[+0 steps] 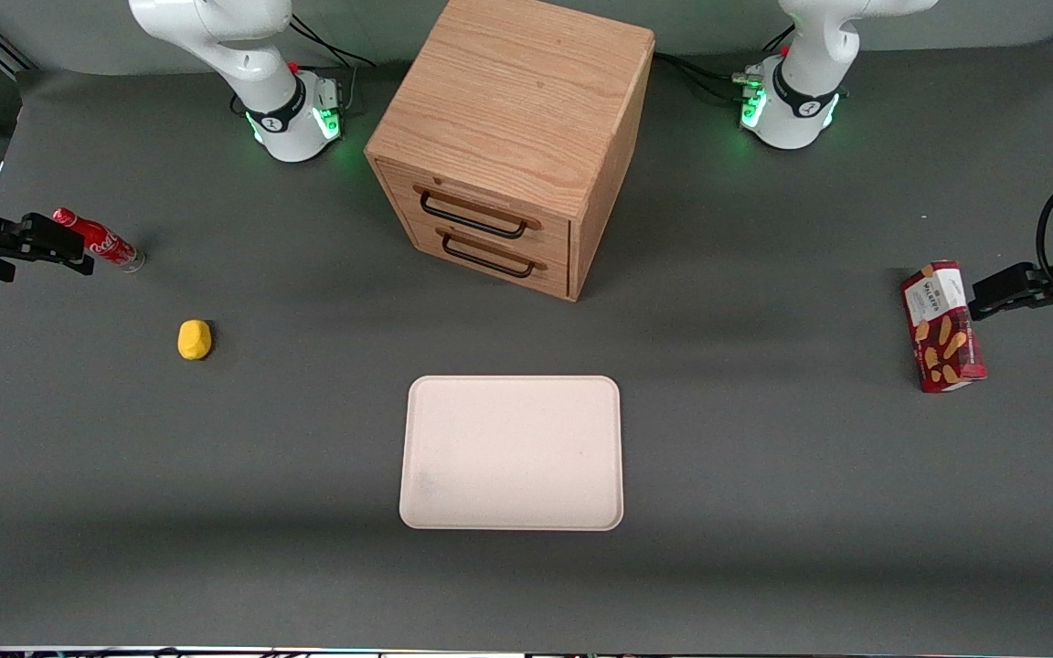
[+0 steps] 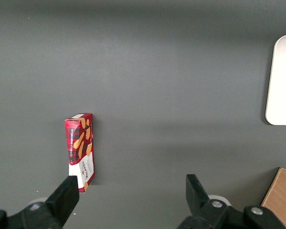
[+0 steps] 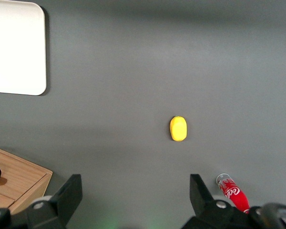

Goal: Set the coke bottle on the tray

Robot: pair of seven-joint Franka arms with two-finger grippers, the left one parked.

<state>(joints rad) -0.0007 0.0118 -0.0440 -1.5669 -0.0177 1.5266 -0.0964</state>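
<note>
So in the front view the coke bottle (image 1: 97,242) is lying on its side on the grey table (image 1: 764,512), way out toward the working arm's end and close to that end edge, nowhere near the tray (image 1: 512,452), which sits flat in the middle of the table near the front edge. The gripper (image 1: 69,249) hangs right at the bottle's cap end, partly covering it. A little yellow lump (image 1: 194,339) sits nearer the camera than the bottle, and the wooden drawer cabinet (image 1: 513,137) stands farther from the camera than the tray, both drawers shut. A red snack box (image 1: 942,326) lies toward the parked arm's end. Left wrist view just shows that snack box (image 2: 80,151) on the mat plus parts of the tray (image 2: 282,81) and the cabinet. Right wrist view: gripper (image 3: 136,195) fingers are spread wide apart with nothing between them, bottle (image 3: 232,192) just outside one finger, clear base pointing toward the yellow lump (image 3: 178,129), and you can see a tray corner (image 3: 16,47) and a bit of cabinet (image 3: 16,183) too
</note>
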